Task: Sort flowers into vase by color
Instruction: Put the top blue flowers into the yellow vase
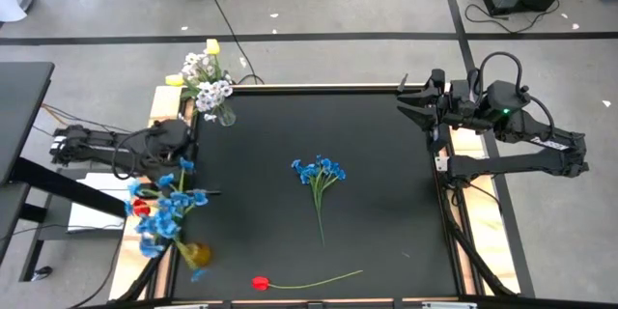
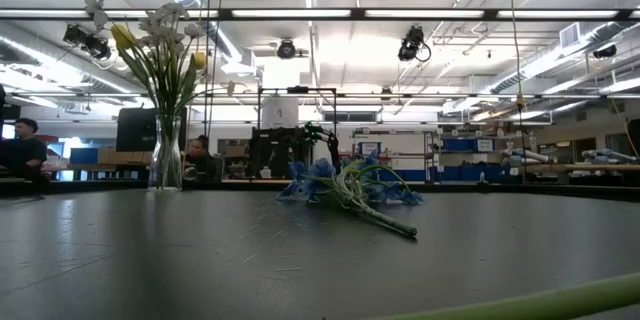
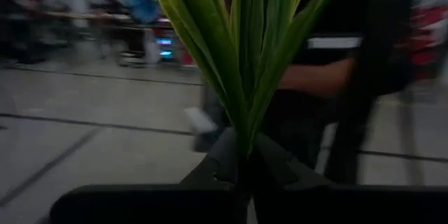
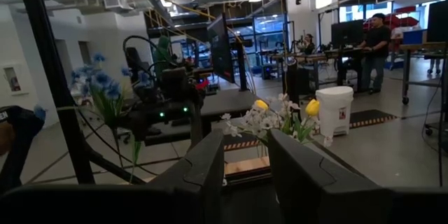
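Observation:
My left gripper (image 1: 190, 182) is at the table's left edge and is shut on a blue flower stem (image 3: 241, 56). Its blossoms (image 1: 179, 198) mix with blue and red flowers standing in an amber vase (image 1: 193, 251) at the near left. A clear vase (image 1: 224, 113) at the far left corner holds white and yellow flowers (image 2: 160, 45). One blue bunch (image 1: 319, 172) lies flat mid-table. A red tulip (image 1: 259, 282) lies at the near edge. My right gripper (image 1: 406, 106) waits open at the far right, touching nothing. My left gripper pinches the blue flower's green stalk and leaf bases (image 3: 245, 143) between its two shut fingers (image 3: 224, 157). The leaves rise upright out of the fingers and fan out above. The stalk below the fingers is hidden by the gripper itself.
The tulip's long green stalk (image 1: 323, 278) runs along the near edge and fills the low view's near right corner (image 2: 530, 305). Wooden rails (image 1: 463, 212) border the black mat. People stand in the room beyond the table.

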Motion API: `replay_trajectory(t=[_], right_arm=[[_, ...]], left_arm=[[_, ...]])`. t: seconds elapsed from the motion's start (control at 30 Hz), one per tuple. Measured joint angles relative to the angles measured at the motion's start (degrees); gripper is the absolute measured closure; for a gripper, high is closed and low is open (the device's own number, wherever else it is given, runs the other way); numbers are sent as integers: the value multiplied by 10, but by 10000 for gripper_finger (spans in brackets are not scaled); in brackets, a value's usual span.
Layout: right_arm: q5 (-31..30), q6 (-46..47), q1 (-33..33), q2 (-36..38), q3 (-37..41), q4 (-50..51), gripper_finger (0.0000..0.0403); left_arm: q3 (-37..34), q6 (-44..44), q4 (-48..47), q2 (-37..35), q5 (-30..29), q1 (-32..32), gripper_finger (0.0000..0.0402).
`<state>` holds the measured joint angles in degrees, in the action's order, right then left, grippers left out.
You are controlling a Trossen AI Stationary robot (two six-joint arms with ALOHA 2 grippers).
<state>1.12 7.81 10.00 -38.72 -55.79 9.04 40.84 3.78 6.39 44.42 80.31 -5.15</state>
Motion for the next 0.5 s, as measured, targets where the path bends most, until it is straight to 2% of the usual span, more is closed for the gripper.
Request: replay_trajectory(t=[0.13, 0.37, 0.5], right_arm=[[0, 0, 0, 0, 0, -1, 281], [0, 0, 0, 0, 0, -2, 281], [0, 0, 0, 0, 0, -3, 280]], left_arm=[[0, 74, 16, 2, 93, 16, 380], [0, 100, -33, -44, 98, 8, 379], [0, 18, -122, -72, 85, 17, 385]])
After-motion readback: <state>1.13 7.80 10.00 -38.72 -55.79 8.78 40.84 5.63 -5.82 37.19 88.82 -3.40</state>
